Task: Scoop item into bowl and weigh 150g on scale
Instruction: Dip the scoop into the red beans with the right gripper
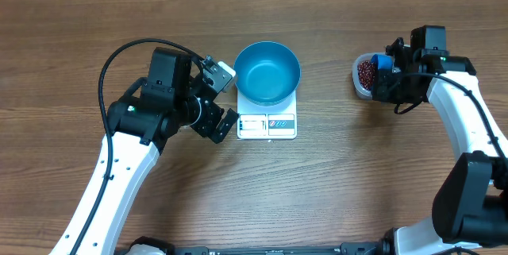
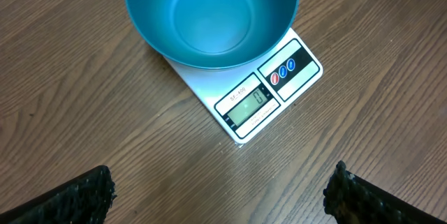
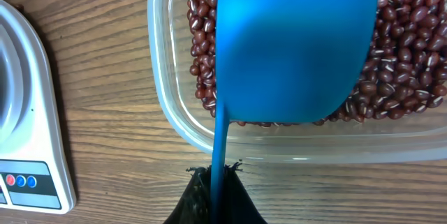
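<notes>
Overhead view shows me the blue bowl [image 1: 267, 72] sitting on the white scale [image 1: 267, 125], and the bowl covers most of the platform so only the panel edge with display and buttons is free. I think this is on purpose: the display must be readable while the beans [image 3: 202, 56] go in. From the left wrist camera I read a zero on the display, and the inside of the bowl is bare, no bean in it yet. The left gripper [image 2: 220, 199] hangs just beside the scale on its left side, its two fingers wide apart and holding nothing; my judgement is that it waits there without touching the scale, because any touch would falsify the weight

The beans are all in the clear tub [image 3: 164, 105], which stands well apart from the scale, on the right side. The right gripper [image 3: 218, 199] is clamped together on the thin handle of the blue scoop [image 3: 293, 42], and the cup of the scoop is over the beans, inside the tub rim. I cannot tell whether the cup has beans in it, since I see only its blue outer side. So in my opinion the task is at its beginning: fill the scoop, then carry it to the bowl without spilling
</notes>
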